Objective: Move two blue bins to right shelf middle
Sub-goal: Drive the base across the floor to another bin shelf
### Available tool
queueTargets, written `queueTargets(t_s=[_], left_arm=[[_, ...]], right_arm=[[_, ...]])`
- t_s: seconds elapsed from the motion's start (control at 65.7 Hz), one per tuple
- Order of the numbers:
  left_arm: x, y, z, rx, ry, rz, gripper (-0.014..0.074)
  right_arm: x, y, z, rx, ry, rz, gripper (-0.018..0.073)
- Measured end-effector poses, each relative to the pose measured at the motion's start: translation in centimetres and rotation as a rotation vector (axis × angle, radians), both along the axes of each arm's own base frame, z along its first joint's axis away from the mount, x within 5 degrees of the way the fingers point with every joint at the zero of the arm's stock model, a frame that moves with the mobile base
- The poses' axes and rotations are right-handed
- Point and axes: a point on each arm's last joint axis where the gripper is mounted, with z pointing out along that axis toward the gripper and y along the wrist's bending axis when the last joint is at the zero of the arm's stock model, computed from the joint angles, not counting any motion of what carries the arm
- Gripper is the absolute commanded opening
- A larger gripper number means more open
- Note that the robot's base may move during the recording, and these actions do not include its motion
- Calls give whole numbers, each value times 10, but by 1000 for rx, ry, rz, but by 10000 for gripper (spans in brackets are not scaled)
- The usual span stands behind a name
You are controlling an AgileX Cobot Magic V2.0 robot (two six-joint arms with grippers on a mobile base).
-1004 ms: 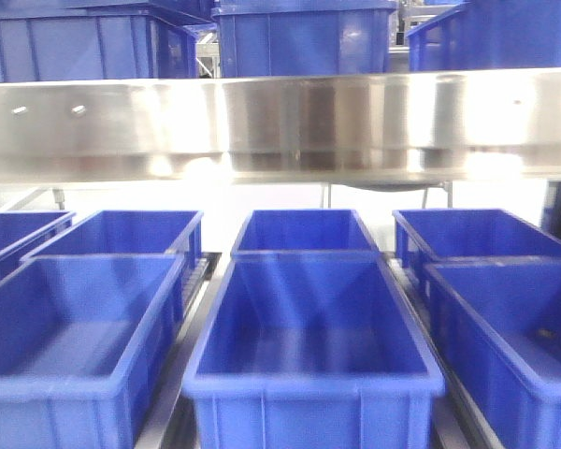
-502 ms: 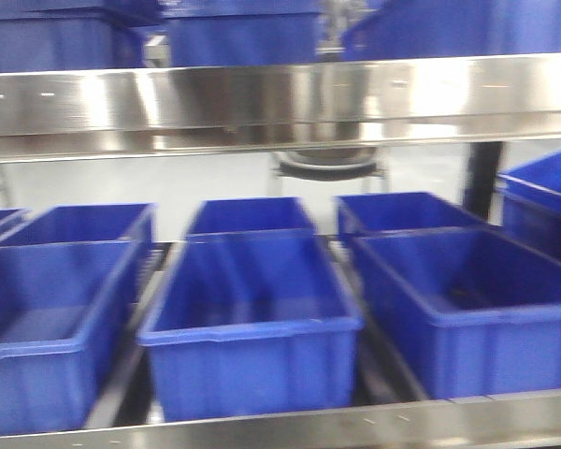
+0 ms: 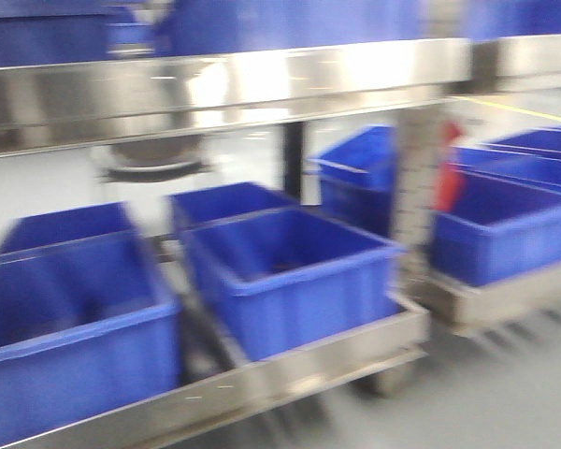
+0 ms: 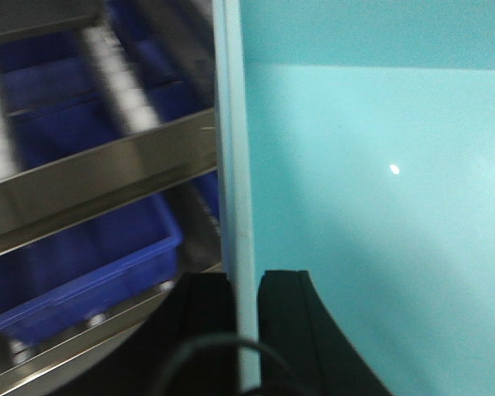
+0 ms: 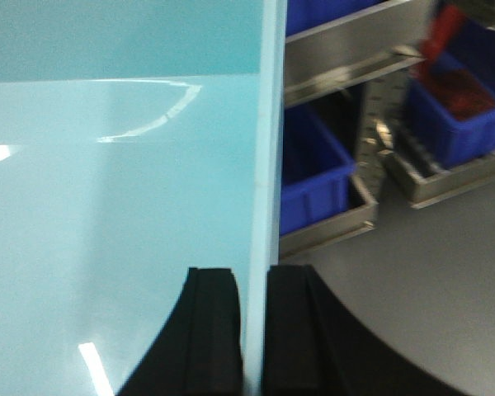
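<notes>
Several smooth rectangular blue bins [image 3: 294, 290]

Blurred steel shelf [image 4: 107, 169] up and to the left of the left tool [image 4: 246, 285], with a blue bin [image 4: 82, 264] on its lower tier. To the right of the right tool [image 5: 252, 276], the shelf's corner carries a second blue bin [image 5: 309, 177]. Further right, a second shelf [image 5: 454, 177] stands on the grey floor [image 5: 412, 280] and holds a third bin [image 5: 470, 124] with red contents [image 5: 450, 78].

Motion blur smears the blue bins [image 3: 290, 281] and shelves [image 3: 224, 84]; a pale panel [image 4: 379, 206] overruns both wrist views.
</notes>
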Motion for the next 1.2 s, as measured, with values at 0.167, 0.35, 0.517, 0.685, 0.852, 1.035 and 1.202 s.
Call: queueTargets(t_s=[0.167, 0.35, 0.517, 0.685, 0.852, 1.035, 1.202], left_arm=[[0, 0, 0, 0, 0, 0, -111], [0, 0, 0, 0, 0, 0, -111], [0, 0, 0, -1, -2, 0, -111], [0, 0, 0, -1, -2, 0, -111], [0, 0, 0, -1, -2, 0, -111], [0, 0, 0, -1, -2, 0, -111], [0, 0, 0, -1, -2, 0, -111]], right_arm=[[0, 0, 0, 0, 0, 0, -162], [0, 0, 0, 0, 0, 0, -162], [0, 0, 0, 0, 0, 0, -162], [0, 0, 0, 0, 0, 0, -162], [0, 0, 0, 0, 0, 0, -162], [0, 0, 0, 0, 0, 0, -162], [0, 0, 0, 0, 0, 0, -162]])
